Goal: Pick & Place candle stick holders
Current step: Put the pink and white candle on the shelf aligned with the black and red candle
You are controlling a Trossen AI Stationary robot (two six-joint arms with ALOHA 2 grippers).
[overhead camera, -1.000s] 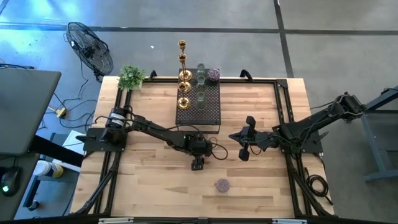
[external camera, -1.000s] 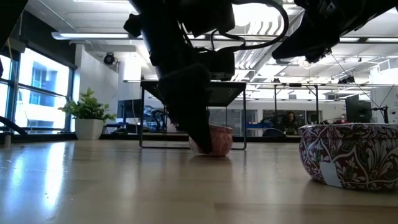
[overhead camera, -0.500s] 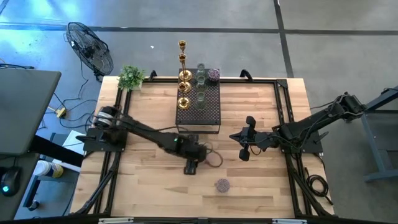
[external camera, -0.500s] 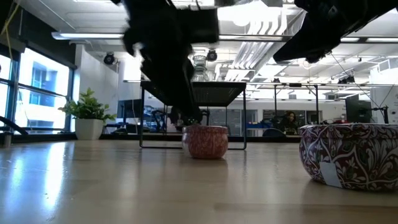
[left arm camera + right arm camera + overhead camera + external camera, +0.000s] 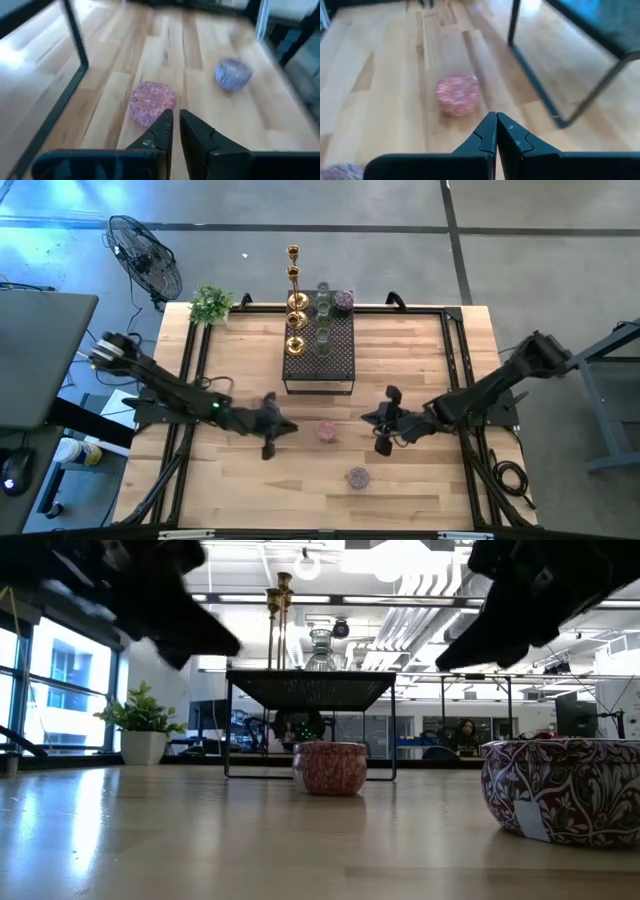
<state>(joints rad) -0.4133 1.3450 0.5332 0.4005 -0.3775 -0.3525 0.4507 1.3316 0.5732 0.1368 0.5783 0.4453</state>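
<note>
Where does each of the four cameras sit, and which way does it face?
High: overhead, straight down; both arms, left gripper, right gripper.
Low: table height, level across; pink cup, black box, arms overhead.
Left wrist: past nearly shut fingers at pink cup, purple cup.
Right wrist: past shut fingers at pink cup.
Shared: pink cup in all.

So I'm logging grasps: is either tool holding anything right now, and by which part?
Nothing is held. The left tool is nearly shut and the right tool shut, both empty; the pink cup stands free on the table between them.
</note>
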